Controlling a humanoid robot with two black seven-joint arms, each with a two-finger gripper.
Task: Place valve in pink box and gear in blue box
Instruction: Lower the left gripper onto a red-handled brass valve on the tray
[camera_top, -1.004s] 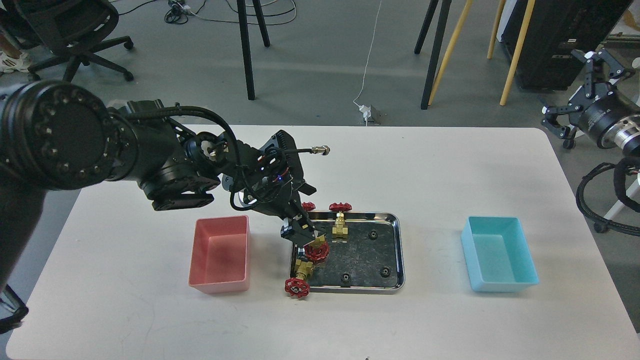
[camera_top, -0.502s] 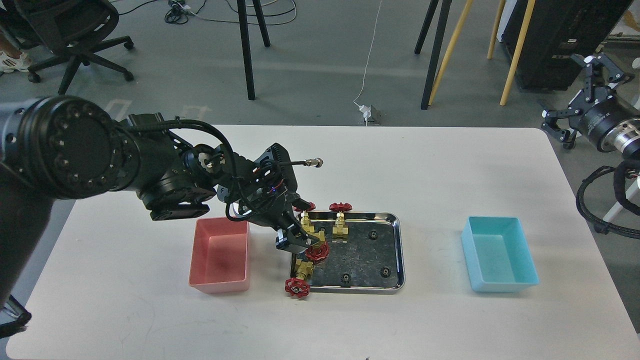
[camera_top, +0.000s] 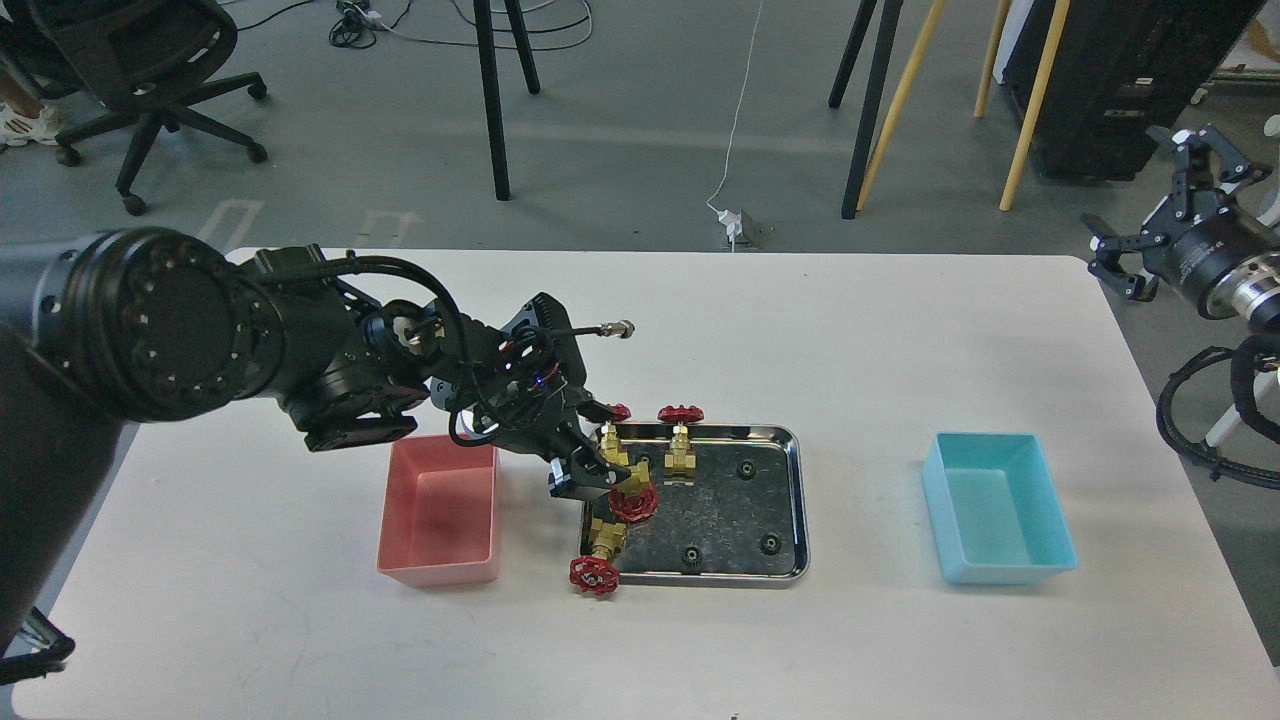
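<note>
Four valves lie at the left of the steel tray. One valve has my left gripper right against its brass body; the fingers are dark and I cannot tell whether they are closed on it. A second valve lies just behind the gripper, a third valve further right, and a fourth valve hangs over the tray's front left corner. Four black gears lie in the tray. The pink box, left of the tray, and the blue box, to its right, hold nothing. My right gripper is open, off the table's right edge.
The white table carries the tray and both boxes. My bulky left arm hangs over the table behind the pink box. An office chair, stand legs and cables are on the floor behind the table.
My left arm has drawn back left and sunk a little; the gripper tip slid left along the tray's edge while the red-wheeled valve stayed put. My right gripper drifted slightly right.
</note>
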